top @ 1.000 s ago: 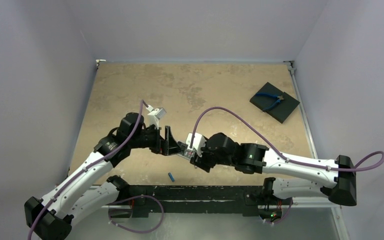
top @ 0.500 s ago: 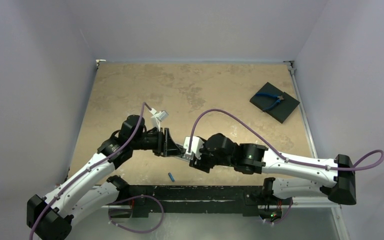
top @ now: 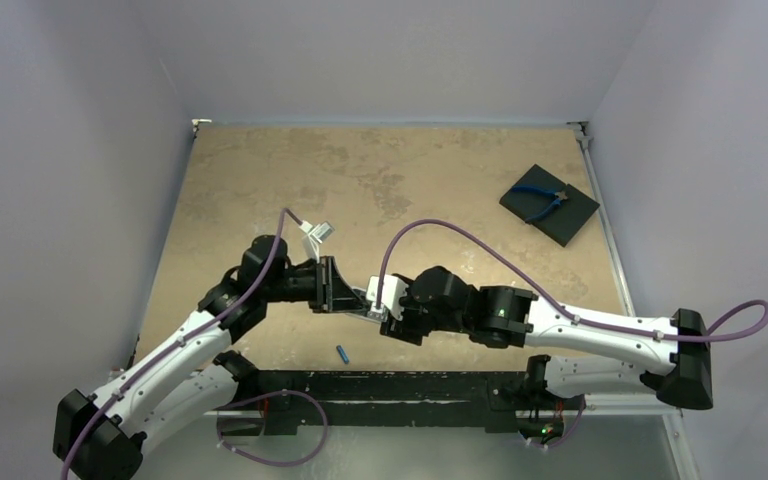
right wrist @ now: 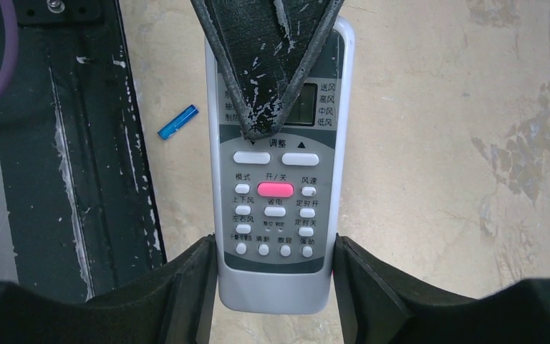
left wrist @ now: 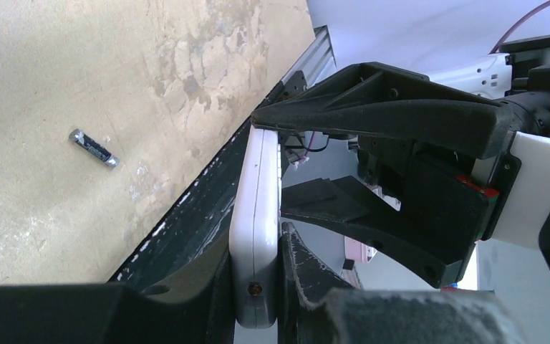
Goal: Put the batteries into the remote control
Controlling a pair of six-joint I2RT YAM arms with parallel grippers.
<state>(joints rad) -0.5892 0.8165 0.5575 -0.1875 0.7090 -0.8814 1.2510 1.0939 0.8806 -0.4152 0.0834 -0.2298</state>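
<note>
1. one wide tan table (top: 360, 170) takes most of the booth, with a black rail (top: 390, 385) along its near edge.
2. two arms meet over the near middle of the table: the left arm (top: 180, 345) comes from the left side and the right arm (top: 600, 335) from the right side.
3. one black square pad (top: 572, 222) lies flat at the far right of the table, well apart from the arms.
4. the right gripper (right wrist: 272, 247) has its jaws clamped on the two long edges of the remote control (right wrist: 276, 193), at the end below the buttons.
5. the left gripper (left wrist: 256, 251) has its jaws pressed together on the other end of the remote control. one finger lies over the screen on the front and the other is on the back.
6. the remote control is white and is held in the air between both grippers, above the near part of the table.
7. blue pliers (top: 540, 200) lie on the pad.
8. the blue battery (top: 342, 352) lies on the table near the rail, almost under the grippers.
9. the dark battery (left wrist: 94, 148) lies alone on the bare table. only the left wrist view shows it.
</note>
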